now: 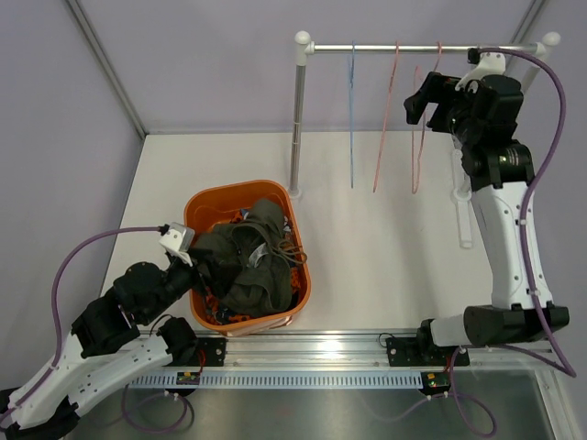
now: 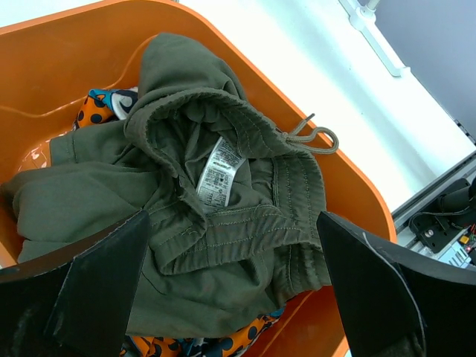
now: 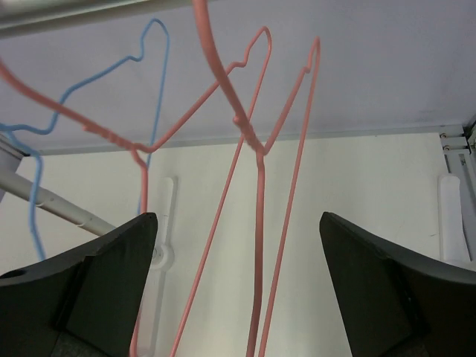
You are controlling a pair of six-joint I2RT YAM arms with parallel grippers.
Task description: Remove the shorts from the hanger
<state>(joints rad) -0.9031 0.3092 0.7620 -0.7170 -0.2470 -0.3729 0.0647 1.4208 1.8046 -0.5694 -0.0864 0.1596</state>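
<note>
Olive-green shorts [image 1: 249, 257] lie crumpled in the orange basket [image 1: 214, 197], waistband and white label up in the left wrist view [image 2: 216, 223]. My left gripper [image 1: 204, 268] hovers open over the shorts at the basket's left rim, its fingers [image 2: 97, 282] on either side of the cloth, not touching. Bare wire hangers, one blue [image 1: 351, 110] and two pink [image 1: 390, 110], hang on the rail [image 1: 413, 47]. My right gripper [image 1: 419, 99] is open and empty, high up beside the pink hangers [image 3: 256, 223], which hang in front of its fingers [image 3: 387, 290].
The rail stands on a metal post [image 1: 296, 128] just behind the basket. Patterned orange and blue cloth [image 2: 223, 343] lies under the shorts. A white bracket [image 1: 463, 215] lies on the table at the right. An aluminium rail [image 1: 312, 367] runs along the near edge.
</note>
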